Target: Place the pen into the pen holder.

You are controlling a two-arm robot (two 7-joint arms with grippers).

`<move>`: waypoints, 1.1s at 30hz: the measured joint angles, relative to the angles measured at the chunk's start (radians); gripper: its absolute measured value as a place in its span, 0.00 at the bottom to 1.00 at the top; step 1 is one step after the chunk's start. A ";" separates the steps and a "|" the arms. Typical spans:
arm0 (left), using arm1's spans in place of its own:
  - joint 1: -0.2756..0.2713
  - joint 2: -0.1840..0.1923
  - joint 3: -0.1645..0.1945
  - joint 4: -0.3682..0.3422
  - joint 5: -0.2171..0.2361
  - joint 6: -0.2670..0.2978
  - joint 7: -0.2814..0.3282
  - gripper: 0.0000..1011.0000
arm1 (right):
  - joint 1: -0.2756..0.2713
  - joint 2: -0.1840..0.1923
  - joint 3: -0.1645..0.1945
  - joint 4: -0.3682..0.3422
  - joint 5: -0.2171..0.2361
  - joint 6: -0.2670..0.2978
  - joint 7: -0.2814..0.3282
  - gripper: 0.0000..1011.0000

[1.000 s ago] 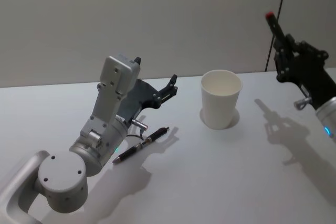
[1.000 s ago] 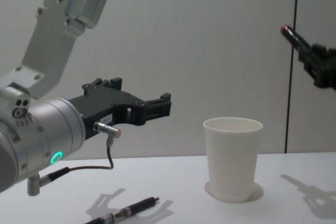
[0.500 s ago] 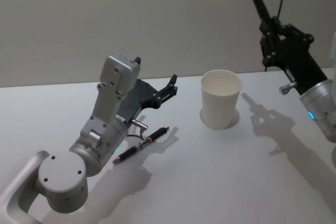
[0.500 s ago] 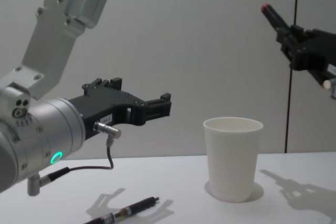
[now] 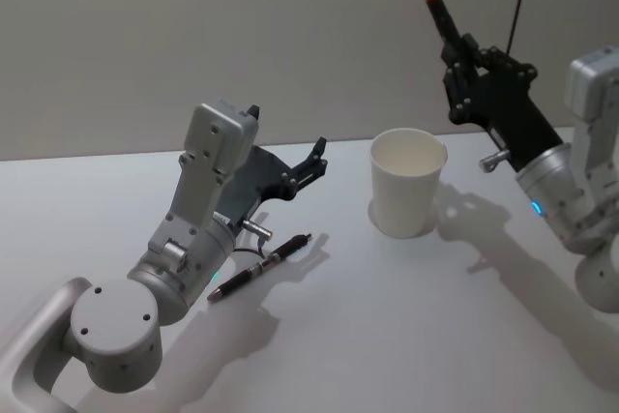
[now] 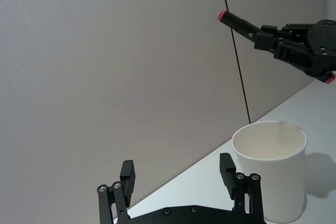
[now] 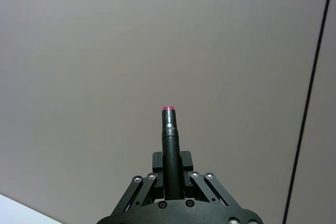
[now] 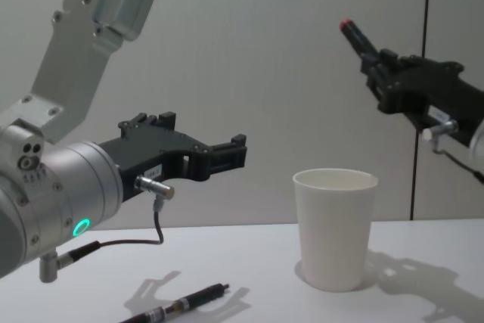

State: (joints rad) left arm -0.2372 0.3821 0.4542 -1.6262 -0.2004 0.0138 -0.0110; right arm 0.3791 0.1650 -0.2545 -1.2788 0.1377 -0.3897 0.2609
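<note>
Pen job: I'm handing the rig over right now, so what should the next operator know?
The right gripper is shut on a black red-tipped pen, held in the air above the pen holder and a little to its right, red end up and tilted.
The left gripper is open and empty, hovering over the table left of the holder.
A second pen lies on the table under the left arm.
Done: one pen is picked up.
Left: bring it over the holder's mouth, lower it in and release. The holder looks empty.
</note>
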 joint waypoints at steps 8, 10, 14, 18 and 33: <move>0.000 0.000 0.000 0.000 0.000 0.000 0.000 0.99 | 0.040 -0.028 -0.016 0.073 -0.010 -0.032 0.019 0.18; 0.000 0.000 0.000 0.000 0.000 0.000 0.000 0.99 | 0.053 -0.037 -0.020 0.097 -0.014 -0.042 0.024 0.18; 0.000 0.000 0.000 0.000 0.000 0.000 0.000 0.99 | 0.073 -0.051 -0.028 0.134 -0.020 -0.059 0.030 0.18; 0.000 0.000 0.000 0.000 0.000 0.000 0.000 0.99 | 0.092 -0.063 -0.035 0.168 -0.026 -0.077 0.035 0.18; 0.000 0.000 0.000 0.000 0.000 0.000 0.000 0.99 | 0.141 -0.100 -0.058 0.279 -0.041 -0.133 0.053 0.18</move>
State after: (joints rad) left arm -0.2371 0.3821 0.4542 -1.6262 -0.2004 0.0138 -0.0110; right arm 0.5201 0.0650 -0.3129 -0.9999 0.0969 -0.5224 0.3141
